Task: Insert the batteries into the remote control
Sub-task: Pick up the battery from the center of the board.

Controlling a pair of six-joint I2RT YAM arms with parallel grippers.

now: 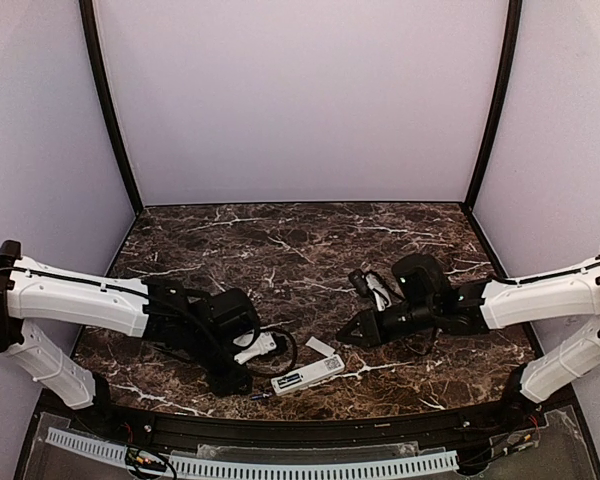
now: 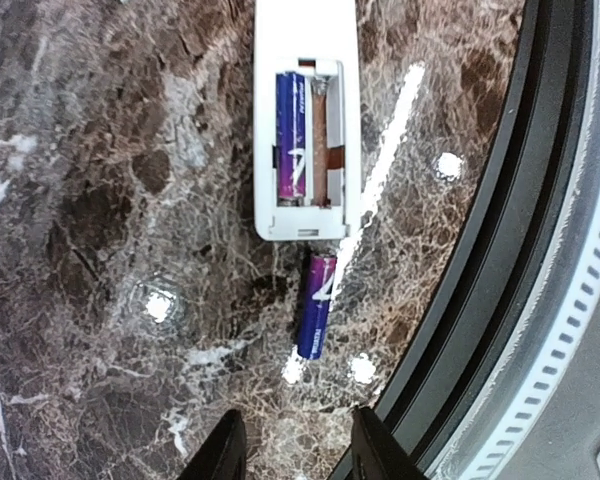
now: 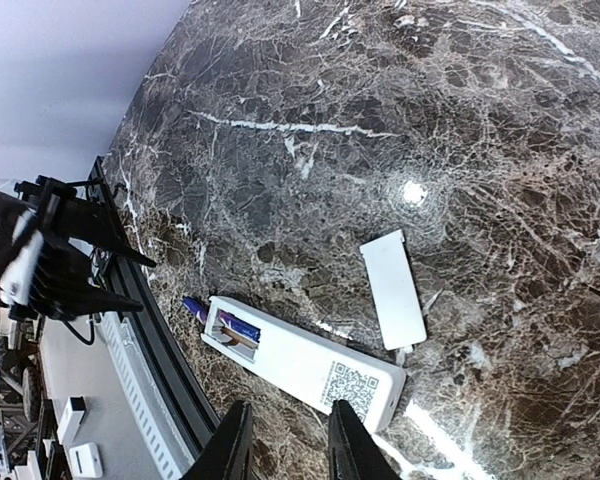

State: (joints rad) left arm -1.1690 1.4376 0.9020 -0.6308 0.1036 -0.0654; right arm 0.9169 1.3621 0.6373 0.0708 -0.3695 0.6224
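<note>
Both part-open and empty, left claw (image 2: 295,432), right claw (image 3: 288,425), touching nothing

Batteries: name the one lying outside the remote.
The loose battery on the table, just beyond the remote; the seated battery lies inside its recess.

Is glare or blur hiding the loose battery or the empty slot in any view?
Left wrist: sharp; glare spots and a bright streak lie on the table beside the loose battery, not over it; the remote shows its empty slot plainly. Right wrist: glare sits clear of the slot, which is small but readable. Top: both too small to judge.
</note>
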